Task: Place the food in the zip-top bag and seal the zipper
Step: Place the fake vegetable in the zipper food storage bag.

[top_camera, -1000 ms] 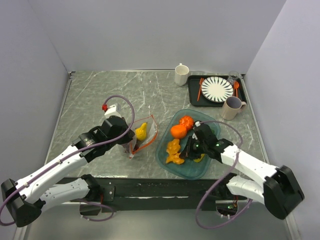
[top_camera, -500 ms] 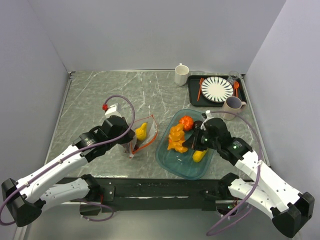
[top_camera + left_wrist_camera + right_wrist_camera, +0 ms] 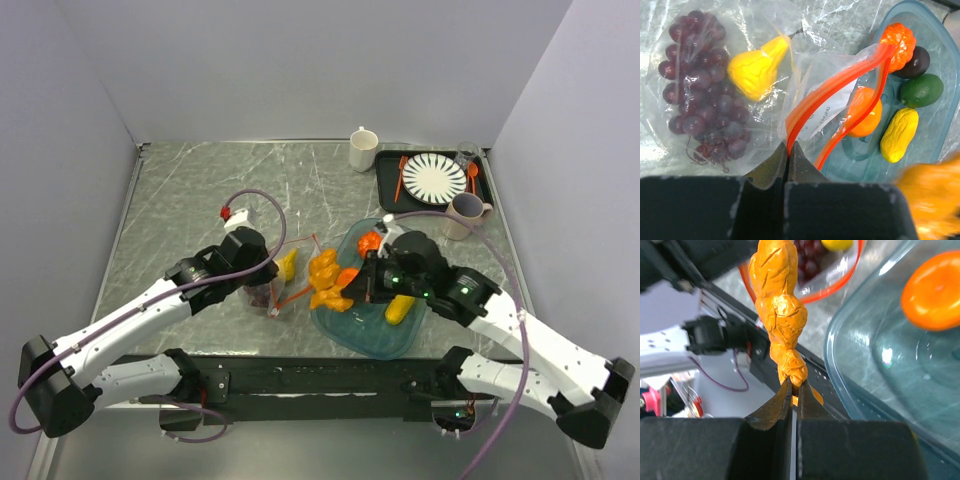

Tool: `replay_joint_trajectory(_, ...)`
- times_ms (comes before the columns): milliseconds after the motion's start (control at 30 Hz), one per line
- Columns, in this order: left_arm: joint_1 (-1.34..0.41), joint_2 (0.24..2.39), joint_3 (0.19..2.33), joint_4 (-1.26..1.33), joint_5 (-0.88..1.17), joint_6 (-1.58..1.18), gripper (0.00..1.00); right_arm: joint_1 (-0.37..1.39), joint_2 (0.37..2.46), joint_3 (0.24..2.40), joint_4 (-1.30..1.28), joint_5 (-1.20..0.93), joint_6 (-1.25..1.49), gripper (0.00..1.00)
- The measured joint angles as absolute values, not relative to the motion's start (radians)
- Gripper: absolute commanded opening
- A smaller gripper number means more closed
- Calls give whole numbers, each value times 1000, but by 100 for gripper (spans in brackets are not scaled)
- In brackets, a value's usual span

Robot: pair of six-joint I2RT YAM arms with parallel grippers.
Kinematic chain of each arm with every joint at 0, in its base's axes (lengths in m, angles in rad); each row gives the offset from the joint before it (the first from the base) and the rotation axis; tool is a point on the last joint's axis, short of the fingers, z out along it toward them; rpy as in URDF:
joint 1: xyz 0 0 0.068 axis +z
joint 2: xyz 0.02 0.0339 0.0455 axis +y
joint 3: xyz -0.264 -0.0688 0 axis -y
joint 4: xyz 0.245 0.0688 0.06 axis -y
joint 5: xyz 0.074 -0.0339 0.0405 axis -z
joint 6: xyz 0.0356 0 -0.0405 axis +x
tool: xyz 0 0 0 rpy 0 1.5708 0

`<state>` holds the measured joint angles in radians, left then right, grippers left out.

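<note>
At my right pincer [image 3: 792, 390]: jaws nipped shut on the end tip of a knobbly orange plastic toy fruit [image 3: 777, 315], held over the gap btwn the translucent teal tray [image 3: 370, 340] & the clear plastic zip-top bag [image 3: 760, 20]. Looks light, rigid, slick. The tip grip is thin, so it may swing or pop out.

Left pincer [image 3: 790, 150] pinches the bag's lip at the orange-red zipper strip [image 3: 840, 82], mouth gaping toward the tray. Film is limp & crinkly, so best to grip at the stiffer strip. Purple grape bunch [image 3: 700, 90] & yellow pear [image 3: 757, 67] are inside.
</note>
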<state>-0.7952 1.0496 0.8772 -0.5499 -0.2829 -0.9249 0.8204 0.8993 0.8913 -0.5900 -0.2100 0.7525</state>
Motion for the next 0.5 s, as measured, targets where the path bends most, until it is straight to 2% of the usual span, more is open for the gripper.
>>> replay_joint_trajectory(300,-795,1051,881,-535,-255,-918,1,844,1090,908,-558,-196,757,0)
replay_joint_trajectory(500,-795,1015,876,-529,-239,-919,1,842,1270,1044,-526,-203,740,0)
